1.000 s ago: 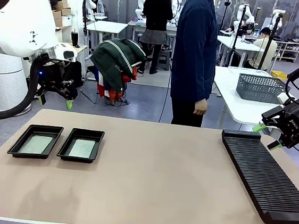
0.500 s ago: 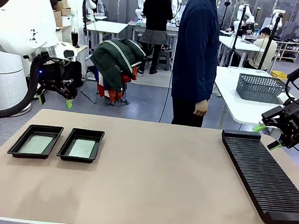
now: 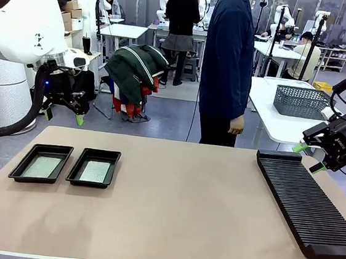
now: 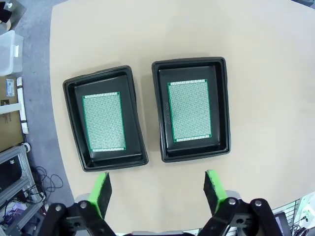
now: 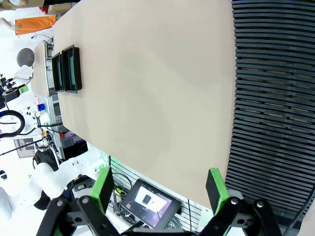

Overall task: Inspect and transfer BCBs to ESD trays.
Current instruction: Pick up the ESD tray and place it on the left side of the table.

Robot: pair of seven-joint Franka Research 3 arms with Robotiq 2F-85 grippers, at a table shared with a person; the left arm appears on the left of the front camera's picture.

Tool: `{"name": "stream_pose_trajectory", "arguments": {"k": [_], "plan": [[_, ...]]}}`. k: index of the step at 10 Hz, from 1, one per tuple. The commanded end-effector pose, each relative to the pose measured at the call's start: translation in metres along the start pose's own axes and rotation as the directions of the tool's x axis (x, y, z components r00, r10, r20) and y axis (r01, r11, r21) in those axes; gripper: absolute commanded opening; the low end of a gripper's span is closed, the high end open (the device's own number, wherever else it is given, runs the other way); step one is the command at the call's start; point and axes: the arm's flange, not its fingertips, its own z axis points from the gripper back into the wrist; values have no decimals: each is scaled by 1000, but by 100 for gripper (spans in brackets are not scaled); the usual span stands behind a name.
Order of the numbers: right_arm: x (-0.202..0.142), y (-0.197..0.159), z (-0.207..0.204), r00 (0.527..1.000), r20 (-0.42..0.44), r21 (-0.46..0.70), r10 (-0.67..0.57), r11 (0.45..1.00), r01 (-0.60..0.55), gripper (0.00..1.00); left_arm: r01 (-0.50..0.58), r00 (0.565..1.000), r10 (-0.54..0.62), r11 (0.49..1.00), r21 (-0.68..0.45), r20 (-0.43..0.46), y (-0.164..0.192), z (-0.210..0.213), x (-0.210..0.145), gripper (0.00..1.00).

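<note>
Two black ESD trays (image 3: 40, 163) (image 3: 94, 167) sit side by side at the table's left; each holds one pale green BCB (image 3: 41, 167) (image 3: 95, 171). The left wrist view looks straight down on both trays (image 4: 105, 118) (image 4: 193, 108) with a board (image 4: 102, 122) (image 4: 189, 111) lying flat in each. My left gripper (image 3: 63, 117) (image 4: 157, 189) hangs open and empty above the table's far left edge, well above the trays. My right gripper (image 3: 310, 157) (image 5: 158, 189) is open and empty, raised over the far end of the ribbed rack.
A long black slotted rack (image 3: 306, 202) lies along the table's right side. A person (image 3: 227, 67) in dark blue stands at the far edge. A grey mesh basket (image 3: 301, 101) rests on a white table behind. The wide tan tabletop (image 3: 177, 210) stretches between trays and rack.
The person at the far side has shifted slightly, their hand moving a little right. Both arms and the trays stay as they were.
</note>
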Motion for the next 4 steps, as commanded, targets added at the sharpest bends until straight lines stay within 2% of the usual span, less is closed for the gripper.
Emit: {"name": "stream_pose_trajectory", "arguments": {"k": [1,4], "plan": [[-2,1,-2,1000,23,-5,-17,1000,17,100,-1,1000,1,1000,-4,13,0,-3,-2,100],[-2,1,-2,1000,23,-5,-17,1000,17,100,-1,1000,1,1000,-4,13,0,-3,-2,100]]}}
